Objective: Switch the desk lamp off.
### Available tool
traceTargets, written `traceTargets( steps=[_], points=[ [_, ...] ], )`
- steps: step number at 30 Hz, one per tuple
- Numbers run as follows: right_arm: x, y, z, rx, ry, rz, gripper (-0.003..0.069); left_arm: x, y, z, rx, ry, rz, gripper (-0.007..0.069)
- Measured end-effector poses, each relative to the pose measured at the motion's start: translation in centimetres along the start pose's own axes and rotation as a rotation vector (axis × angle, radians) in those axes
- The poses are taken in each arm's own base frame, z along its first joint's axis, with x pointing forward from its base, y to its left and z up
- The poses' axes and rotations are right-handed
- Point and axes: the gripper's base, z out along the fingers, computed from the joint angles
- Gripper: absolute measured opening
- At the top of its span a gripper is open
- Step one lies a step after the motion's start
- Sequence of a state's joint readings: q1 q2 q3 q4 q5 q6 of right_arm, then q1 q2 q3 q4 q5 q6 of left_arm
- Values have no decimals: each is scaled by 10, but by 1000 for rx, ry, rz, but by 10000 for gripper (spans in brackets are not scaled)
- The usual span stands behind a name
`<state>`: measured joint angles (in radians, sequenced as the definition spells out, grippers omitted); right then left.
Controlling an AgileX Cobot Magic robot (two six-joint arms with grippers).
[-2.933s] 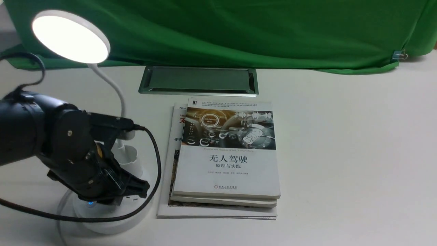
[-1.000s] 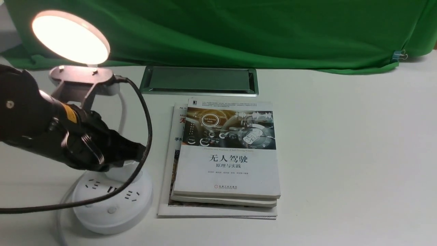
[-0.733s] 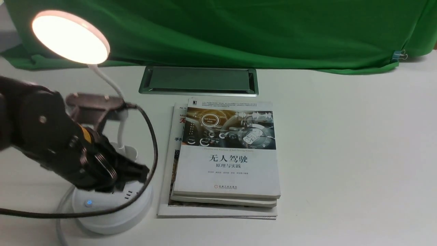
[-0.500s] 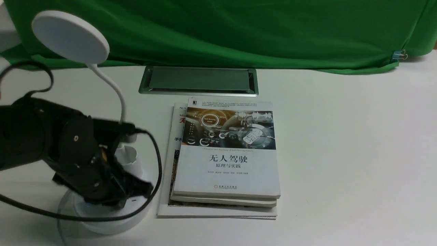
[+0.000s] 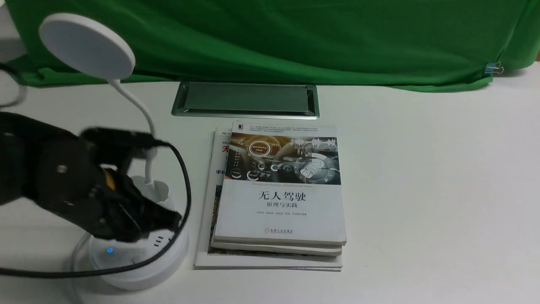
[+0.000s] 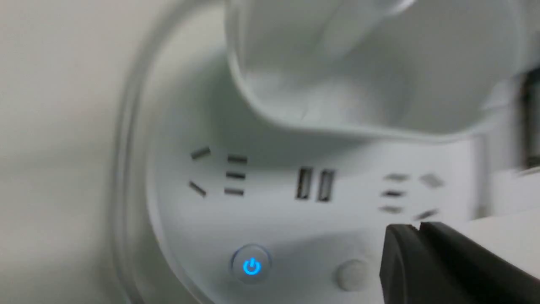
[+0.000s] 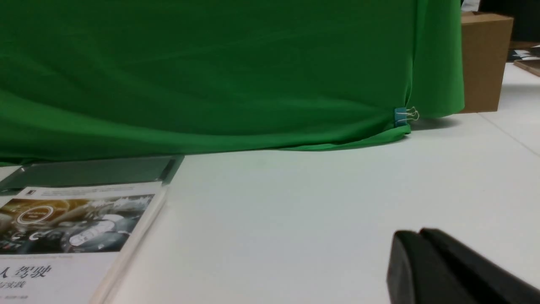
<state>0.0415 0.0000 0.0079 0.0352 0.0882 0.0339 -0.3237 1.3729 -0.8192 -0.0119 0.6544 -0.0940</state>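
Far left: white desk lamp (image 5: 139,270) on the white table (image 5: 422,190), one only. Its flat round disc head (image 5: 86,45) is dark and unlit. The thin gooseneck (image 5: 139,112) rises from the small cup holder (image 5: 152,190) and leans back and left. That is the lamp's long axis, near upright. The round base (image 5: 126,274) sits low at the table's near left.

Black left gripper (image 5: 173,218) hangs over the base's right part, above the sockets. In the left wrist view its fingers are clenched together with nothing between them (image 6: 417,230).

Key relation: both buttons lie on the base's near rim, toward the robot from the jaws. The plain round button (image 6: 352,274) is just beside the fingertips. The blue-lit power button (image 5: 110,250) is further along the rim to the left. The left arm is far the nearer.

Judgement: with the head dark, the switching looks done, and a clear lift away is what remains.

Count on base: two buttons, two socket groups, one pair of USB slots (image 6: 314,184).

Centre: one stack of paperback books (image 5: 280,202), at least three layers. Behind it is one metal cable hatch (image 5: 244,99), then the green cloth backdrop (image 5: 295,38).

Right: one binder clip (image 5: 492,67) and one brown cardboard box (image 7: 485,59). The right gripper (image 7: 417,236) has its fingers closed on nothing and sits over bare table, well apart from the lamp.
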Motion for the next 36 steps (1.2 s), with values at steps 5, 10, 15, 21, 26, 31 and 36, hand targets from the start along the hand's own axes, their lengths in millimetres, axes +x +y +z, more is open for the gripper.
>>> traceTargets(
  steps=[5, 10, 15, 21, 26, 31, 36],
  points=[
    [0, 0, 0, 0, 0, 0, 36, 14, 0, -54, 29, -201, -7, 20],
    [0, 0, 0, 0, 0, 0, 36, 50, 4, -102, 56, -447, -9, 20],
    [0, 0, 0, 0, 0, 0, 36, 77, 6, -141, 79, -649, -9, 20],
    [0, 0, 0, 0, 0, 0, 36, 103, 9, -175, 93, -837, -2, 20],
    [0, 0, 0, 0, 0, 0, 36, 116, 10, -183, 105, -933, -3, 20],
    [0, 0, 0, 0, 0, 0, 36, 137, 17, -161, -30, -1031, 126, 20],
    [0, 0, 0, 0, 0, 0, 36, 172, 24, -123, -152, -1186, 120, 20]
  ],
)
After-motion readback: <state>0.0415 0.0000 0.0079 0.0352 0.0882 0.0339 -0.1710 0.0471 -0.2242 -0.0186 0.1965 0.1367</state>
